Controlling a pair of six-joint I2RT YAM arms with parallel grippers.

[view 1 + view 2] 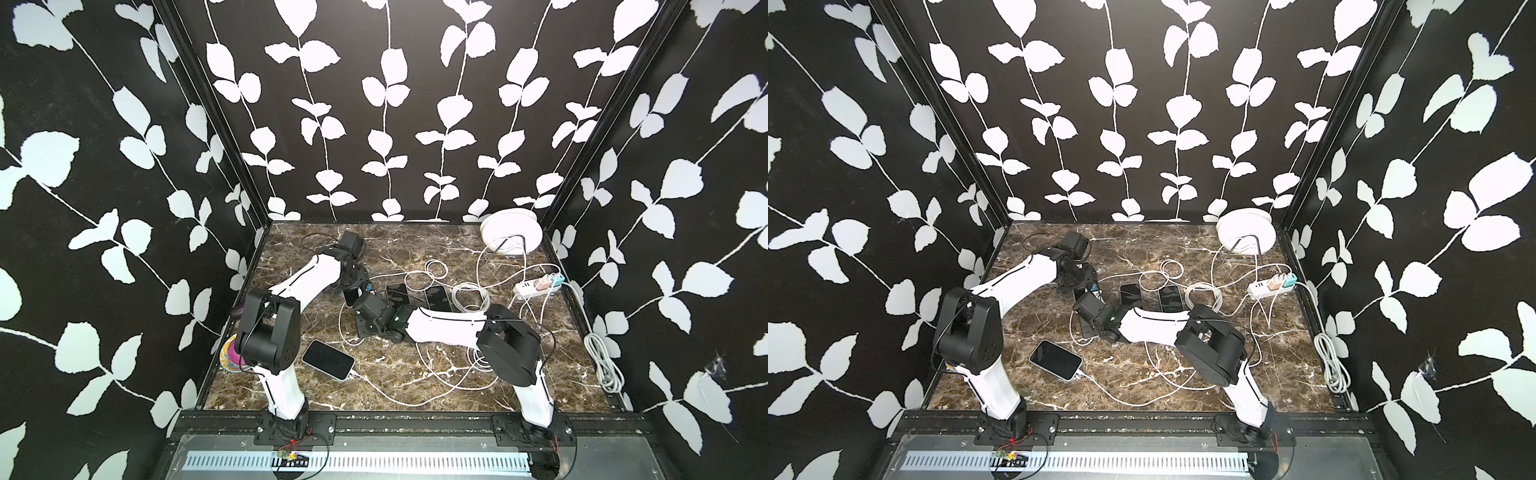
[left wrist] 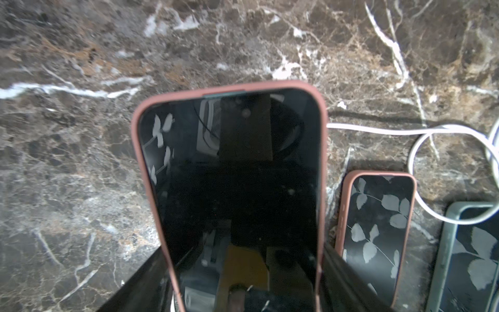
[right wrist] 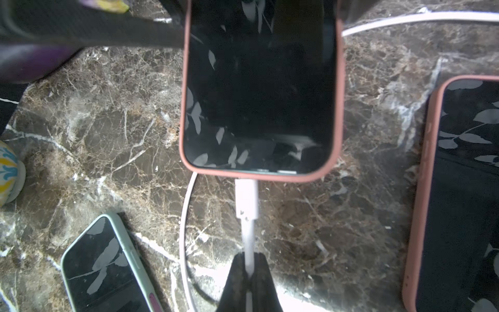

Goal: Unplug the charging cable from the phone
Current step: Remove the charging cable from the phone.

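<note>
The phone [image 2: 237,175] has a dark screen and a pink case, and it is held up above the marble tabletop. My left gripper [image 2: 243,270] straddles its width, one finger against each long edge of the case, shut on it. The white charging cable [image 3: 248,237] is plugged into the phone's [image 3: 259,94] near end by its white plug [image 3: 246,198]. My right gripper [image 3: 249,267] is shut on the cable just behind the plug. In both top views the two grippers meet at the table's middle left, left gripper [image 1: 353,284] [image 1: 1084,282] behind right gripper [image 1: 359,309] [image 1: 1084,308].
A second pink-cased phone [image 2: 378,237] and a grey-cased phone [image 2: 469,259] lie beside the held one. A mint-cased phone [image 1: 328,359] lies at front left with its own cable. Loose white cables [image 1: 471,297] run to a power strip [image 1: 538,284]. A white round device [image 1: 511,235] stands at back right.
</note>
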